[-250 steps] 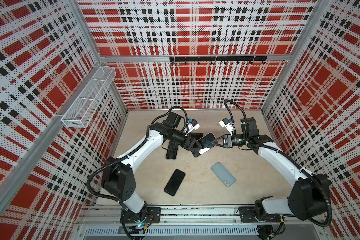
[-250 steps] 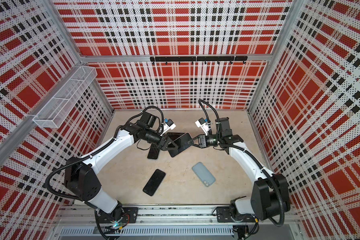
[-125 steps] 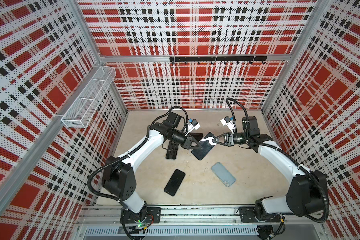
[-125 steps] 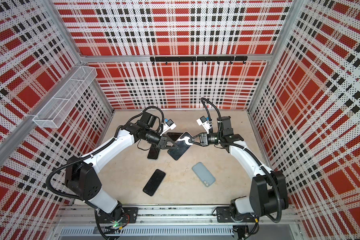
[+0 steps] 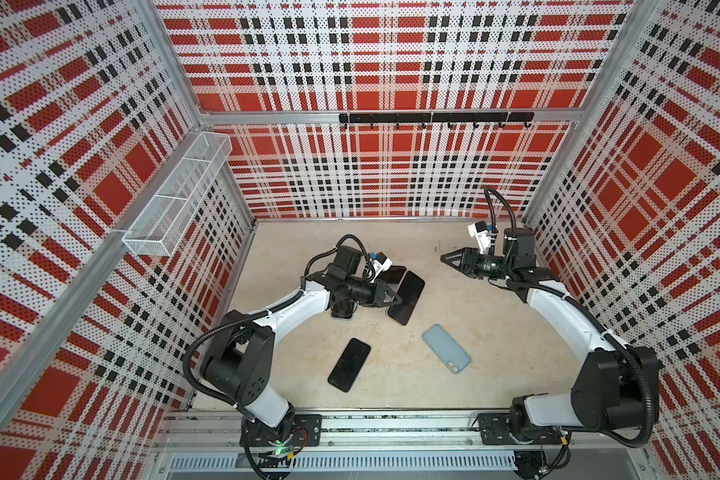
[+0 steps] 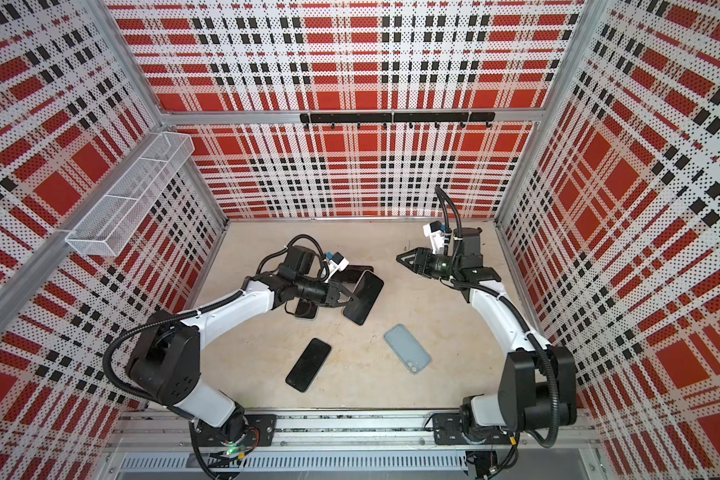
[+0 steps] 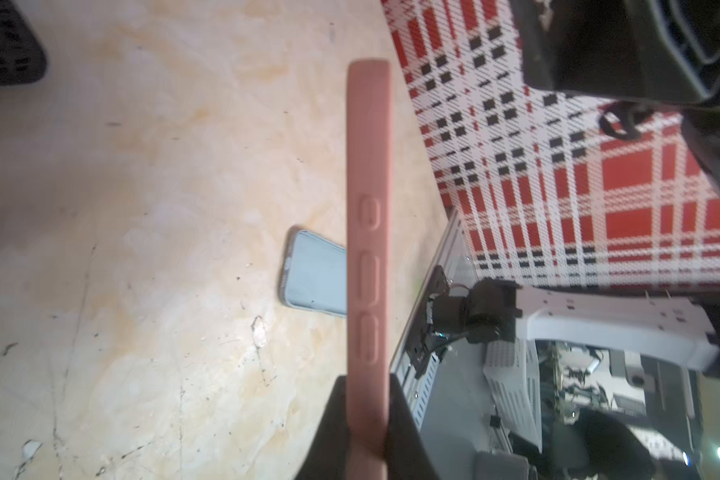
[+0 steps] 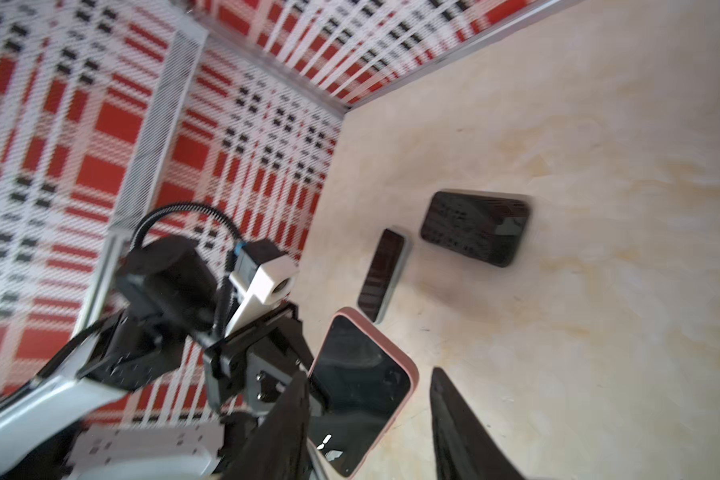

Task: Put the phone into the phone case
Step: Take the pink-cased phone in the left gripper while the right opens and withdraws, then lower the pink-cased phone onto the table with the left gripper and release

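Phone (image 5: 410, 294) | left hand (image 5: 395, 298) alone grips | right hand (image 5: 447, 261) released, withdrawn

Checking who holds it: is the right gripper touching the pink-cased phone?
Apart. Both top views show bare floor between the right gripper and the phone.

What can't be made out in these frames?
- Pink case: left wrist view shows only its edge; phone seating unseen.
- Light blue case: half hidden behind the pink case there.
- Phone under the left arm: mostly covered in both top views.
- Right wrist view: motion-blurred.
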Motion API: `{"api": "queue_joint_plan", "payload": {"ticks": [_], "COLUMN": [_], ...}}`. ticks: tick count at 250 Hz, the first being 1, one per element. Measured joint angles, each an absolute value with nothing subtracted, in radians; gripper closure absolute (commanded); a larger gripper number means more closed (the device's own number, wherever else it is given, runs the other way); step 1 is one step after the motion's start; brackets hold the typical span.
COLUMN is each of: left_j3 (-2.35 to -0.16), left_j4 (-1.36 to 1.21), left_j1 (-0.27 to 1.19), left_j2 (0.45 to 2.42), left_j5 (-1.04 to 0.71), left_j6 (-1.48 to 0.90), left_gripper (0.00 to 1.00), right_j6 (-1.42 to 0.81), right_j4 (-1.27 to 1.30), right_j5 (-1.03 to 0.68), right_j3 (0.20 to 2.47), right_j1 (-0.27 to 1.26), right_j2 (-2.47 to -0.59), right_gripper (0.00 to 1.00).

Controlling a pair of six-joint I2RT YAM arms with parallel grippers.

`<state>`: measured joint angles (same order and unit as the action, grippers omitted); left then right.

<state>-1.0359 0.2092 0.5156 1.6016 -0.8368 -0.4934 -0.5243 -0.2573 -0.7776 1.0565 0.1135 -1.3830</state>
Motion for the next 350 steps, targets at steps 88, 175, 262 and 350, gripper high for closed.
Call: {"api": "queue_joint_plan", "payload": {"ticks": [88, 175, 262, 350], "left_j3": [-0.896, -0.903, -0.956, -0.955], "left_j4": [-0.282, -0.473, -0.550, -0.568], "left_j1": [0.602, 0.649, 0.659, 0.660], "left_j2": [1.756, 1.958, 2.048, 2.062], "left_j5": [-0.597, -0.508, -0.523, -0.517], "left_j6": [-0.896, -1.025, -1.056, -1.056], "left_gripper": [1.00, 0.93, 0.88, 0.56], "right_j6": [-0.521, -0.509, -0.505, -0.505], "right_j4": [-0.373, -0.424, -0.424, -0.425], "right_j5": [-0.573, -0.545, -0.535, -0.530], "right_j3": [1.026, 0.994, 0.992, 0.989], "right_j1": [0.112, 0.111, 0.110, 0.110], "right_j2": [-1.258, -1.202, -1.192, -1.192], "right_gripper": [0.52, 0.52, 0.52, 0.52]}}
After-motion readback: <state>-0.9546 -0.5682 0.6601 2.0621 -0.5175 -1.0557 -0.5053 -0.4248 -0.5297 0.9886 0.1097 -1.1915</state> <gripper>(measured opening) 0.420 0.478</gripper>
